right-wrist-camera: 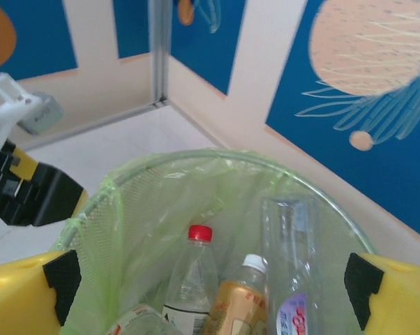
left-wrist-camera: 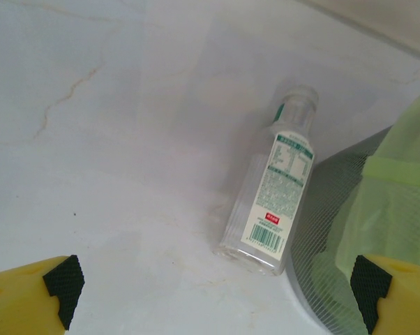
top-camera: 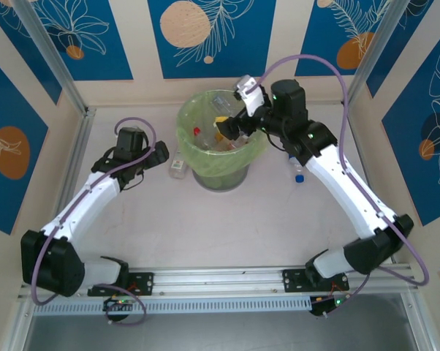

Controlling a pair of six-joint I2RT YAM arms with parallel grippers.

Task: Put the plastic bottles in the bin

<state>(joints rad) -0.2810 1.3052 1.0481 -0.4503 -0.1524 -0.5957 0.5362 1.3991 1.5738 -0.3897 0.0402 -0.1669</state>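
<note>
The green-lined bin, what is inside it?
Inside the bin: a red-capped clear bottle, a white-capped amber bottle and a tall clear bottle. Its bottom is hidden beneath them.

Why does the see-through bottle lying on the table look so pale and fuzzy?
Left wrist view: the clear bottle lies on a bright white table, washed out by light, its label print too soft to read. Right wrist view: the tall clear bottle in the bin looks smeared. Top view: sharper, with soft shadows.

White-shelled arms point(top-camera: 88, 201) with black joints point(top-camera: 55, 265), lilac cables point(top-camera: 316, 61) and yellow, black-padded gripper fingers point(left-wrist-camera: 18, 303).
</note>
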